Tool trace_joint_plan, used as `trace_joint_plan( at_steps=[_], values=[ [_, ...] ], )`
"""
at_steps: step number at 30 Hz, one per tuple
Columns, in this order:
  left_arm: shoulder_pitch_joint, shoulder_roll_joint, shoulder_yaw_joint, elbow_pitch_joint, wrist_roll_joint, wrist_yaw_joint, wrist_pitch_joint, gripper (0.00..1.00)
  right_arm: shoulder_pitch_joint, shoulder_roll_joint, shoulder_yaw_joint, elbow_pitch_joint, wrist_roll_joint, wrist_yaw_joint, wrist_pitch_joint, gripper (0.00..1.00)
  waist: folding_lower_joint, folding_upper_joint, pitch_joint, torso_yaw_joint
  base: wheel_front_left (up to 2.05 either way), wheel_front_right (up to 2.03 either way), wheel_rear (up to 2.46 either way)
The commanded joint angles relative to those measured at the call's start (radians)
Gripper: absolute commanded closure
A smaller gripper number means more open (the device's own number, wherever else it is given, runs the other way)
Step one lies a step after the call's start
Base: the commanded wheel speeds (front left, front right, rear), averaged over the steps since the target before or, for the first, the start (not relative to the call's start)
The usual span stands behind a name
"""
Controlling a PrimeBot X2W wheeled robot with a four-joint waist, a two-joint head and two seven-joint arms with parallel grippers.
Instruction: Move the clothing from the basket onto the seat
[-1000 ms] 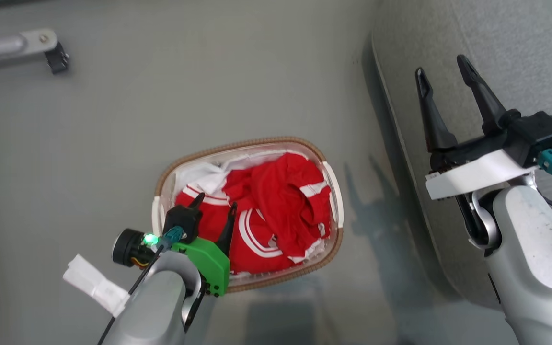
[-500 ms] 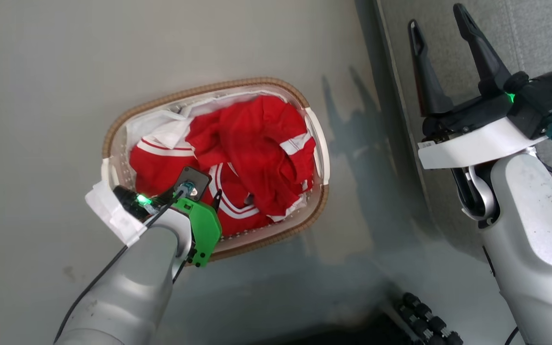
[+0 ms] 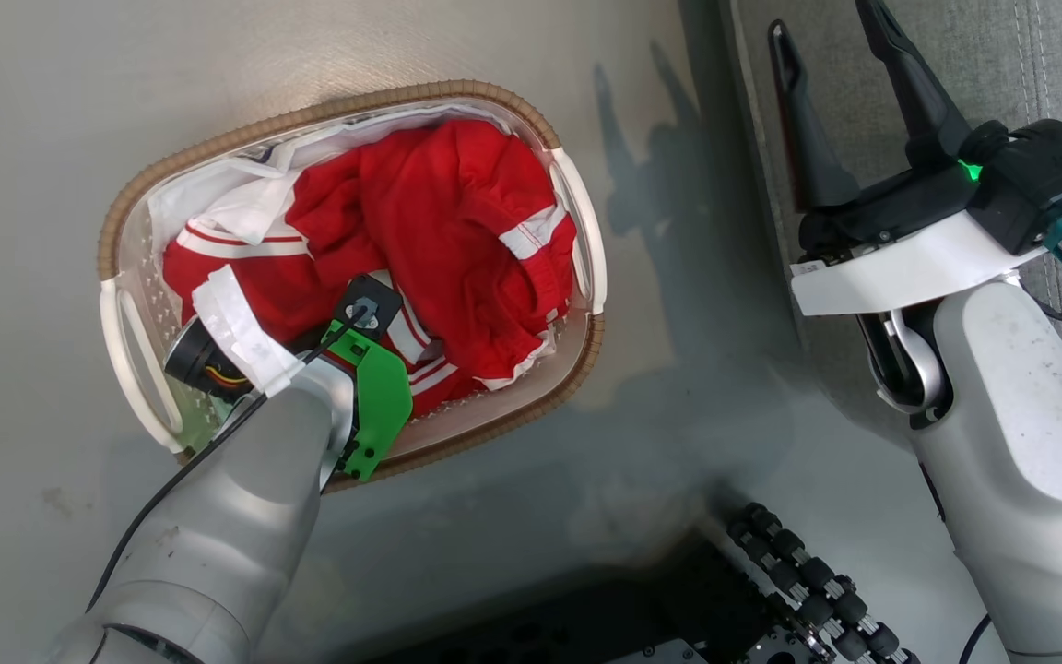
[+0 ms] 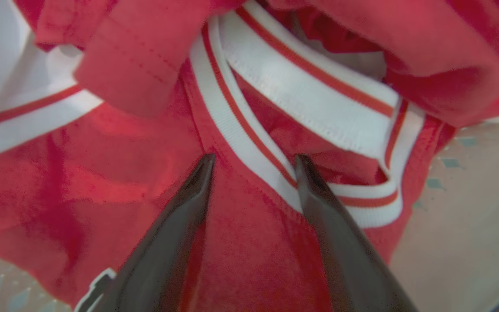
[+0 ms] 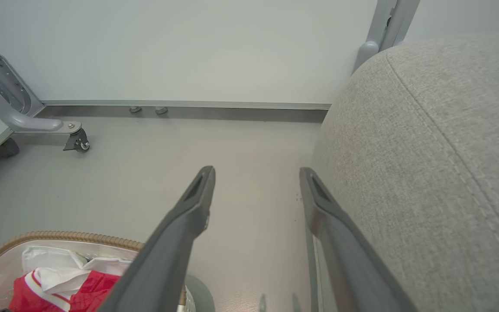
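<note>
Red clothing [image 3: 439,212] lies heaped in the white basket [image 3: 125,212], under my left gripper [image 4: 254,160].

Left jaws stand apart with nothing pinched. Jersey [image 4: 249,251] fabric lies between the tips, and its white-and-red striped band [image 4: 249,143] crosses just ahead. A white liner sheet [image 3: 171,198] is bunched beyond. My right gripper [image 5: 256,171] is spread and empty over the floor [image 5: 232,143], with the grey seat [image 5: 427,151] beside its right-hand finger.
</note>
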Motion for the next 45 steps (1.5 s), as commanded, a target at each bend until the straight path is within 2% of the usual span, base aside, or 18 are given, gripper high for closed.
trace_joint_plan(
  at_steps=[1, 5, 11, 18, 25, 36, 45],
  values=[
    [-0.016, 0.007, -0.002, 0.006, -0.006, 0.004, 0.005, 1.00, -0.013, 0.001, 0.005, 0.003, 0.005, 0.000, -0.002, 0.00, -0.0002, 0.0000, 0.012, -0.010, 0.00, 0.00, 0.00],
    [-0.018, 0.007, 0.020, -0.003, -0.050, -0.007, -0.001, 1.00, -0.010, -0.009, 0.026, 0.006, 0.008, 0.000, -0.002, 0.00, -0.0002, 0.0000, 0.004, 0.000, 0.00, 0.00, 0.00],
    [0.018, 0.006, 0.018, -0.048, -0.105, -0.017, -0.109, 1.00, 0.001, -0.024, 0.020, 0.020, -0.001, 0.000, -0.002, 0.00, -0.0002, 0.0000, -0.065, 0.032, 0.00, 0.00, 0.00],
    [0.094, 0.006, 0.036, -0.086, -0.208, -0.026, -0.284, 1.00, 0.067, -0.026, 0.031, 0.065, 0.000, 0.000, -0.002, 0.00, -0.0002, 0.0000, -0.239, 0.090, 0.00, 0.00, 0.00],
    [0.174, 0.005, 0.033, -0.157, -0.272, -0.026, -0.350, 1.00, 0.148, -0.029, 0.024, 0.100, 0.008, 0.000, -0.002, 0.00, -0.0002, 0.0000, -0.398, 0.143, 0.00, 0.00, 0.00],
    [0.330, 0.062, 0.196, -0.604, -0.189, -0.009, -0.353, 1.00, 0.286, -0.022, 0.027, 0.131, 0.001, 0.000, -0.002, 0.00, -0.0002, 0.0000, -0.609, 0.210, 0.00, 0.00, 0.00],
    [0.398, 0.047, 0.309, -0.907, -0.130, -0.014, -0.353, 1.00, 0.381, -0.008, 0.056, 0.148, 0.004, 0.000, -0.002, 0.00, -0.0002, 0.0000, -0.725, 0.238, 0.00, 0.00, 0.00]
  ],
)
